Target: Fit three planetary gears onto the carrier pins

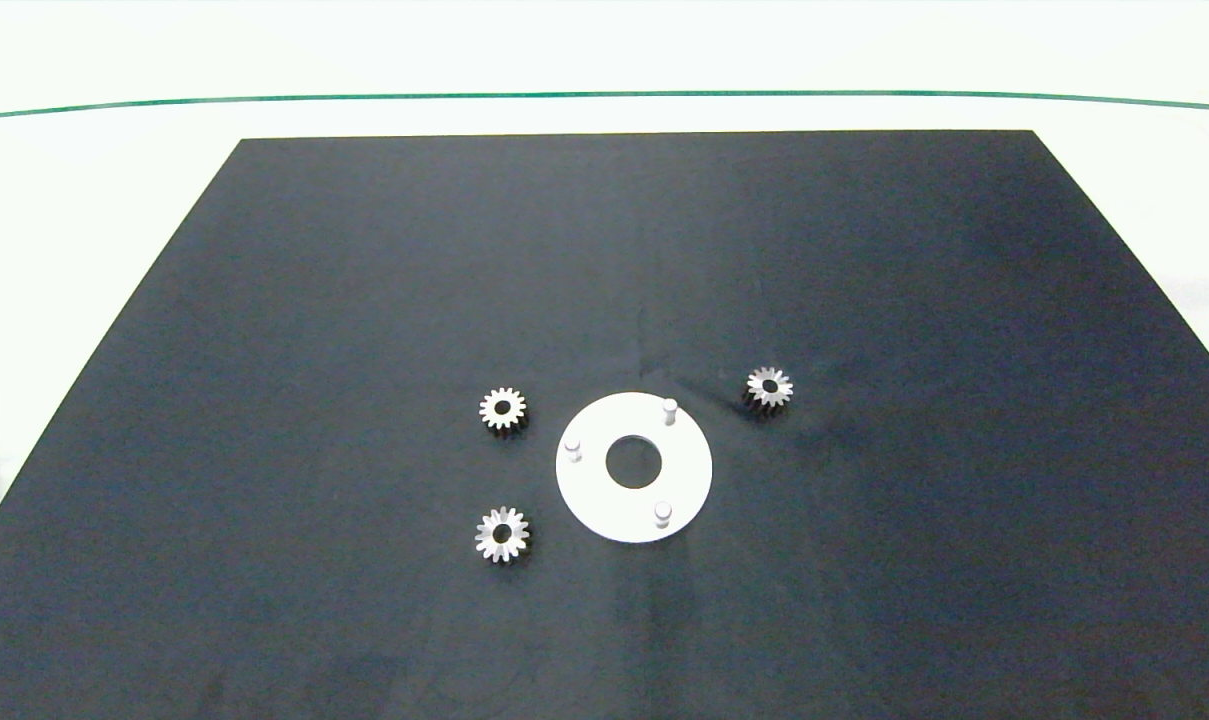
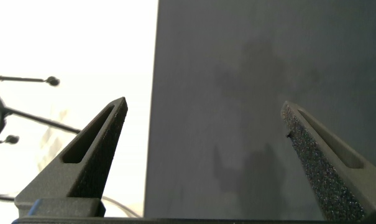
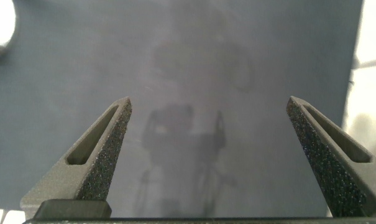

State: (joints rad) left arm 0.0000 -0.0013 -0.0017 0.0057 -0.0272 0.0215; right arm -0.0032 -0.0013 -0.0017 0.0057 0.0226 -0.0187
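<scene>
A flat white disc (image 1: 594,495) with a large centre hole lies on the dark mat near the middle. Three short white carrier pins stand on it: one at the back (image 1: 670,410), one at the left (image 1: 574,449), one at the front (image 1: 663,514). All three pins are bare. Three silvery planetary gears lie flat on the mat: one left of the disc (image 1: 503,408), one at the front left (image 1: 502,534), one at the back right (image 1: 769,386). Neither arm shows in the head view. My left gripper (image 2: 203,109) and right gripper (image 3: 209,106) are open, with only bare mat between the fingers.
The dark mat (image 1: 364,280) covers most of the white table (image 1: 104,170). In the left wrist view the mat's edge (image 2: 155,99) runs beside the left finger, with white table beyond. The right wrist view shows the mat's edge (image 3: 355,74) at one side.
</scene>
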